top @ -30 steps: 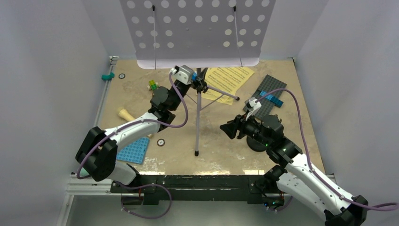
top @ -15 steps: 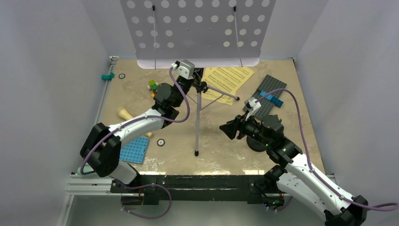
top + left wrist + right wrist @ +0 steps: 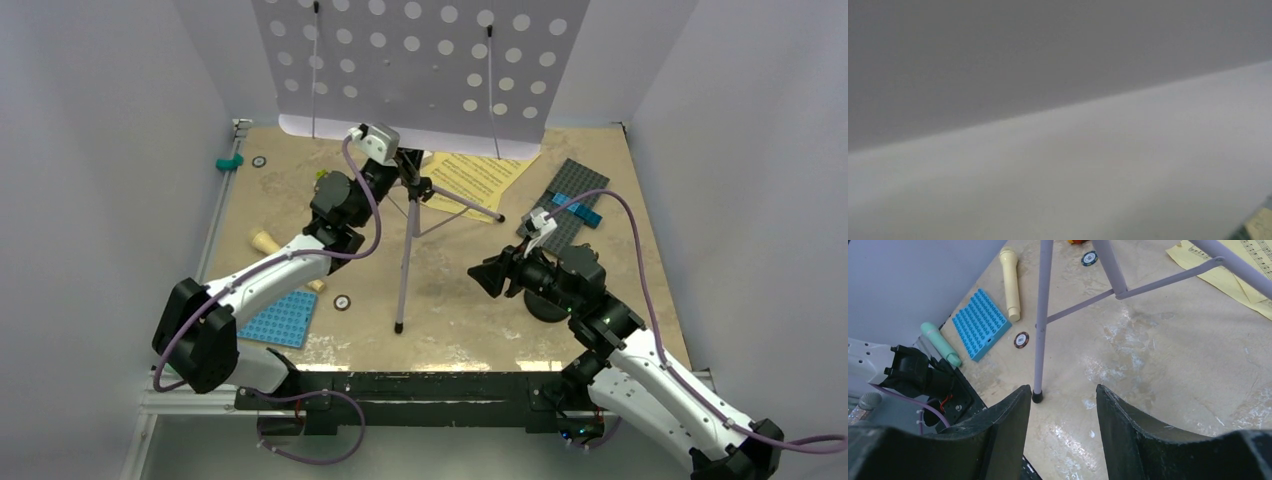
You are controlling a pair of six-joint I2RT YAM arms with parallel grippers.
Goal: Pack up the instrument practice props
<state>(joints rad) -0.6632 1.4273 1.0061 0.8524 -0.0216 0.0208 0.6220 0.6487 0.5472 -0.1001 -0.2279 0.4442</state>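
Left gripper (image 3: 400, 172), closure not discernible, has dragged the stand (image 3: 410, 85) leftward for packing; right gripper (image 3: 1062, 392) waits, fingers apart.

one music stand (image 3: 410, 70), one cream microphone (image 3: 1010, 282), one blue baseplate (image 3: 283, 318), one grey baseplate (image 3: 572, 180), three round discs (image 3: 342, 300) (image 3: 259, 160)

Robot lab test cell, plain pale walls (image 3: 100, 150), marbled beige table (image 3: 470, 320), black mounting rail (image 3: 420, 385)

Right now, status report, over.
Left gripper at music stand hub, grip unseen. Right gripper open, empty, pointed at the stand. Sheet music lies beneath one stand leg.
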